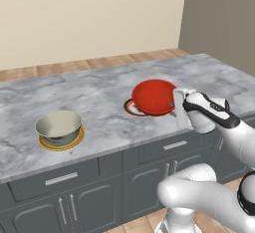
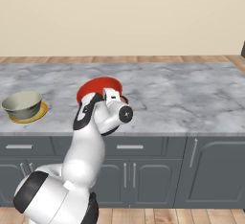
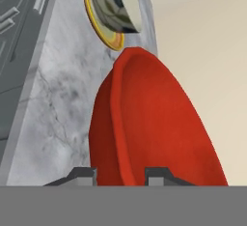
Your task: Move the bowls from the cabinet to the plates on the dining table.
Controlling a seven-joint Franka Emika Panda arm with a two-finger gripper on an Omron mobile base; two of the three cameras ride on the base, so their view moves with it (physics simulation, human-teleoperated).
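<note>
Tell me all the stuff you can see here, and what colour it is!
red bowl: one, bright red, over the red-rimmed plate, its rim between the tool's fingers
red-rimmed plate: one, dark red rim, on the table under the red bowl
cream bowl: one, cream-beige, on the yellow plate
yellow plate: one, yellow-gold, near the table's front edge
dining table: one, grey-white marble top, dark grey drawers below
tool: one, gripping the red bowl's rim

base views: behind, flanking arm | share dining table (image 1: 99, 97) | hand view: close
</note>
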